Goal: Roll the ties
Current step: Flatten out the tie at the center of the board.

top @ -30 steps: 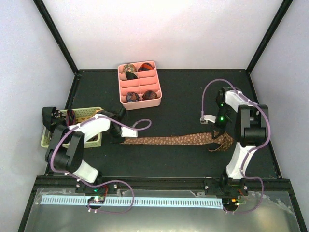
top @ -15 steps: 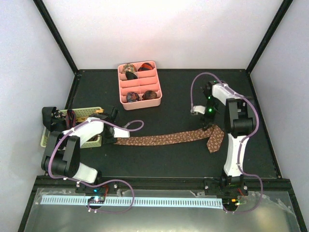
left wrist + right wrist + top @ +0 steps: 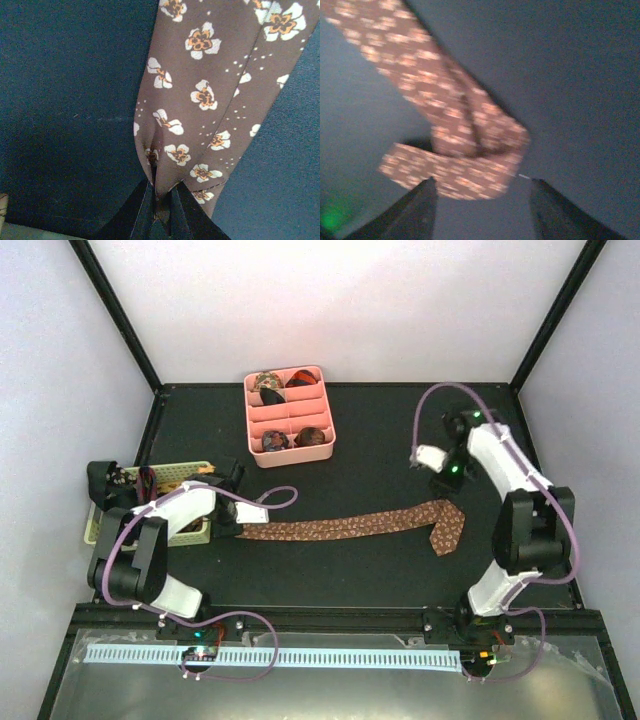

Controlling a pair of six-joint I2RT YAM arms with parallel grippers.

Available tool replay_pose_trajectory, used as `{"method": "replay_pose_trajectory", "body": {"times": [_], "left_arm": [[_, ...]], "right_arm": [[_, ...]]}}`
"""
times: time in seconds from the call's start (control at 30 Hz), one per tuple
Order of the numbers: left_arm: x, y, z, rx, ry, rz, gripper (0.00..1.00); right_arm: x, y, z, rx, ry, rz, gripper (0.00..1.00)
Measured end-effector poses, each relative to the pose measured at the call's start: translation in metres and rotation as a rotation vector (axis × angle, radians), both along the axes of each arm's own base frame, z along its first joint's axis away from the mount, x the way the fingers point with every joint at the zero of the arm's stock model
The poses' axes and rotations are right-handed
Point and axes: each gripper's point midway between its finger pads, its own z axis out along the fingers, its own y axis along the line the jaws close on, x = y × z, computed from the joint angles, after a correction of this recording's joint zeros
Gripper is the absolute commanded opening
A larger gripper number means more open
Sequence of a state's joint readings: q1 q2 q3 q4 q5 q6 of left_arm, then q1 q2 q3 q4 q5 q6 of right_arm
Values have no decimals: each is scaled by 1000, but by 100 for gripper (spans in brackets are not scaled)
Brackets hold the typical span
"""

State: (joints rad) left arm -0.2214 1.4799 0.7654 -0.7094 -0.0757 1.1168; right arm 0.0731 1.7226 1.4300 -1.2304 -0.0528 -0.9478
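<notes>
A dark table [image 3: 360, 440] boxed in by pale walls fills the overhead view. The brown tie [image 3: 340, 528] lies flat across its middle, long axis running 9 to 3 o'clock, and its 3 o'clock end is doubled back into a short fold. The left gripper [image 3: 236, 525] sits at the tie's 9 o'clock end. The right gripper [image 3: 447, 480] hovers on the 12 o'clock side of the fold, apart from it. Rolled ties [image 3: 268, 382] partly fill the pink tray [image 3: 329, 418] toward 11 o'clock. In the left wrist view the jaws are clamped on the tie's end, and the fabric runs away toward 12 o'clock. The right wrist view is blurred: the jaws stand wide apart, holding nothing, with the folded end on the mat just ahead at 12 o'clock. The right arm looks nearer the fold, so rolling would likely start there and travel toward 9 o'clock.
</notes>
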Motion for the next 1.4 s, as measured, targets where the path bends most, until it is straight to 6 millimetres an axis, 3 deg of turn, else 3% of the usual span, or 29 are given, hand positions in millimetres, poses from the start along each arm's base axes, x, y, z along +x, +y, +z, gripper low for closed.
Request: {"method": "replay_pose_trajectory", "body": {"times": [0.1, 0.2, 0.37, 0.5, 0.63, 0.8, 1.0, 1.1, 1.2, 1.33, 1.4], "left_arm": [[-1, 0, -2, -2, 8, 7, 12], [-1, -1, -2, -5, 8, 11, 12], [0, 0, -2, -8, 7, 19, 12], [1, 1, -2, -9, 2, 21, 12], [4, 3, -2, -11, -7, 30, 12], [7, 5, -2, -13, -15, 39, 12], [8, 5, -2, -21, -19, 43, 23], [8, 3, -2, -36, -17, 42, 35], [9, 0, -1, -52, -16, 41, 49], [14, -5, 5, -80, -28, 47, 53], [16, -8, 9, -96, -38, 49, 54]], "right_arm": [[-46, 34, -20, 29, 101, 75, 44], [-79, 49, -52, 22, 228, 94, 43], [-81, 48, -87, -13, 280, 14, 40], [-75, 38, -100, -60, 269, -32, 40], [-68, 4, -99, -135, 243, -85, 41], [-53, -72, -93, -239, 214, -217, 41], [11, -162, -69, -297, 99, -411, 47], [36, -185, -58, -268, 60, -479, 51], [44, -172, -45, -179, 47, -475, 56], [38, -124, -34, -13, 71, -404, 59], [20, -95, -40, 60, 119, -364, 57]]}}
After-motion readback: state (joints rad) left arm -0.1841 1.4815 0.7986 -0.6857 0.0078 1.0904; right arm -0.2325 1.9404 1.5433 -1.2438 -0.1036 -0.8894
